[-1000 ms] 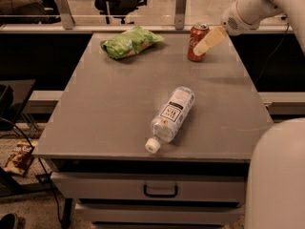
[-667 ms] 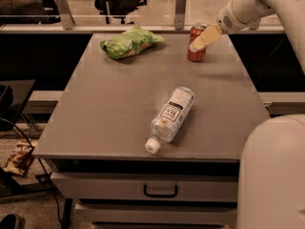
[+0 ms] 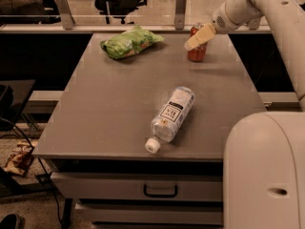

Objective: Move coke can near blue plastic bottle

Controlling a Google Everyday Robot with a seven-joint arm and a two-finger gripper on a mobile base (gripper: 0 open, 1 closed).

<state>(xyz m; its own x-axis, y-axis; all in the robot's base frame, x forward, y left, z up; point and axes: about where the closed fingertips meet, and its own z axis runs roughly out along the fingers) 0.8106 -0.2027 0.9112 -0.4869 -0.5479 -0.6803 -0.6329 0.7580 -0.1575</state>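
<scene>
The coke can (image 3: 197,53) stands upright at the far right of the grey table (image 3: 119,104), red with a silver top. My gripper (image 3: 200,36) reaches in from the upper right and is at the can's upper half, partly covering it. The blue plastic bottle (image 3: 172,112) is clear with a white cap and a white label. It lies on its side near the table's front middle, cap toward the front edge, well apart from the can.
A green crinkly snack bag (image 3: 129,42) lies at the table's far left. A drawer with a handle (image 3: 160,191) sits under the tabletop. My white base (image 3: 264,171) fills the lower right. A railing and chairs stand behind the table.
My gripper has moved left and now overlaps the can's top. The can, the bottle and the bag have not moved.
</scene>
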